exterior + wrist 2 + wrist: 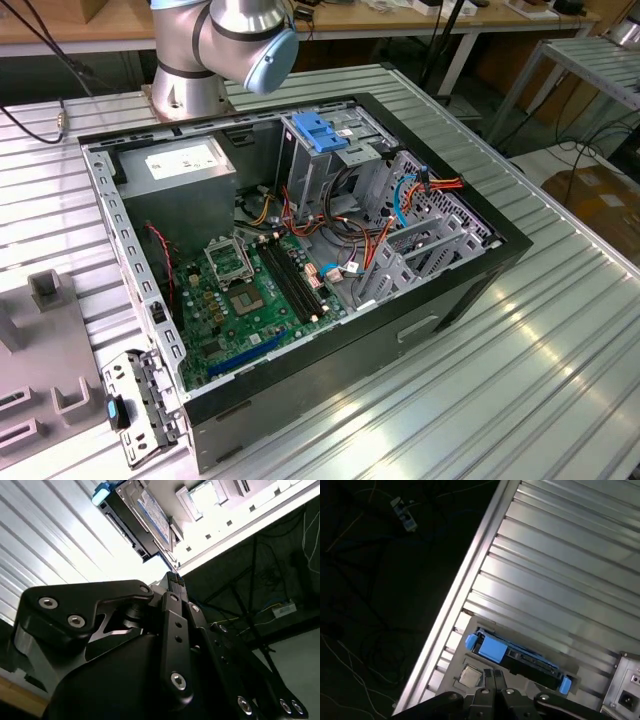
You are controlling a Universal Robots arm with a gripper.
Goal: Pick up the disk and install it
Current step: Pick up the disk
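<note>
In both wrist views I see the gripper (pixel 173 580) closed on nothing, tips pressed together, apart from the disk (pixel 530 665), which stands on its long edge in a grey holder (pixel 459 660) near the edge of the ribbed tabletop (pixel 560 570).

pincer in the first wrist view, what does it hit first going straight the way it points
Probably the disk, blue-framed, just ahead of the pincer, though depth is unclear.

gripper (pixel 173 580): tips pinched together, nothing in them | disk (pixel 142 522): just beyond the tips, not touching, label showing, blue rail end | ribbed metal table (pixel 50 545) alongside it
</note>
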